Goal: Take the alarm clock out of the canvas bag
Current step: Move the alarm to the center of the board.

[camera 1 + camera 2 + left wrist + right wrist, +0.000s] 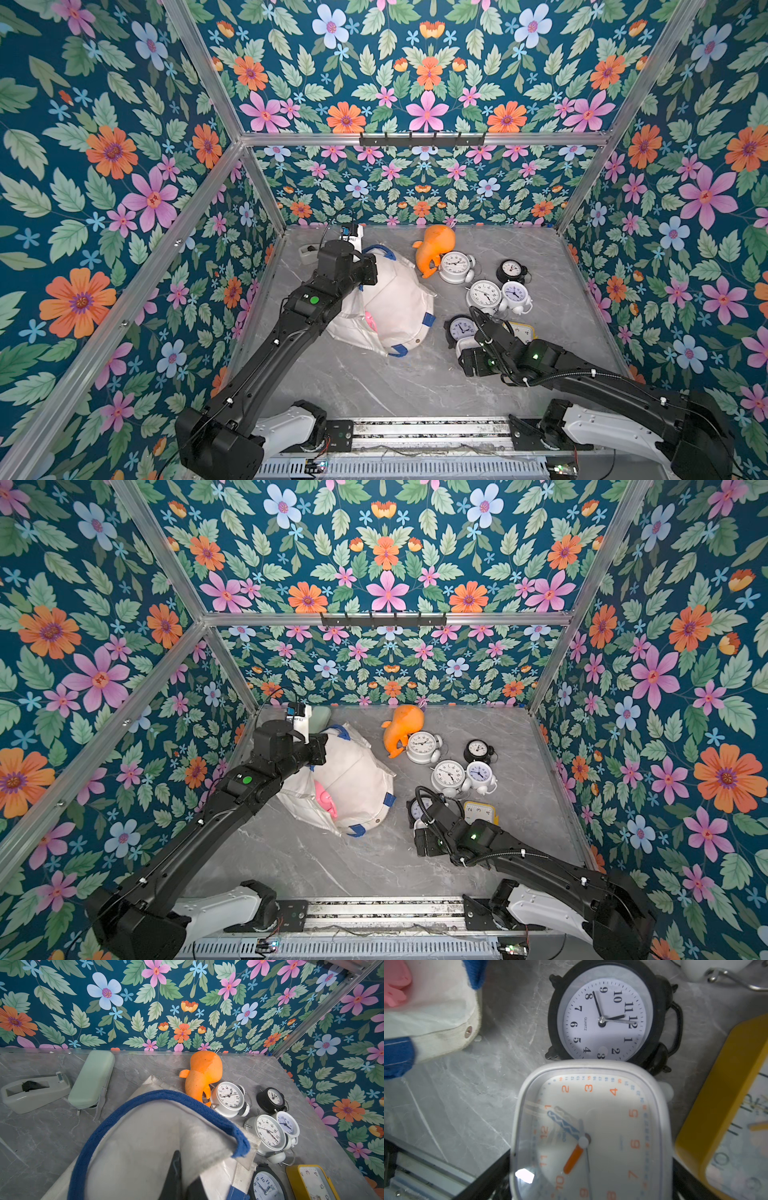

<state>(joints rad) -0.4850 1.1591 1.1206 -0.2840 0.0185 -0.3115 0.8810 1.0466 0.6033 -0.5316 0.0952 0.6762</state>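
Bag (399,303): on the left half of the surface (374,386), its far end raised toward the far-left corner. A pink thing (322,796) shows in its mouth.
Left claw (182,1167): closed tight, pinching the bag's cloth just under the blue handle (166,1097).
Right claw (468,353): jaws wide, one on each side of the white clock (591,1126). It seems to grip the clock, though the contact is hard to see.
White clock: outside the bag, over the near-right part of the surface, between the bag and the yellow clock (726,1126). In the right wrist view it overlaps the black clock (602,1020).
Orange toy (434,249): by the far edge, touching a bell clock (455,266).
Far-left corner: green case (91,1080) just beside a tape dispenser (31,1093).
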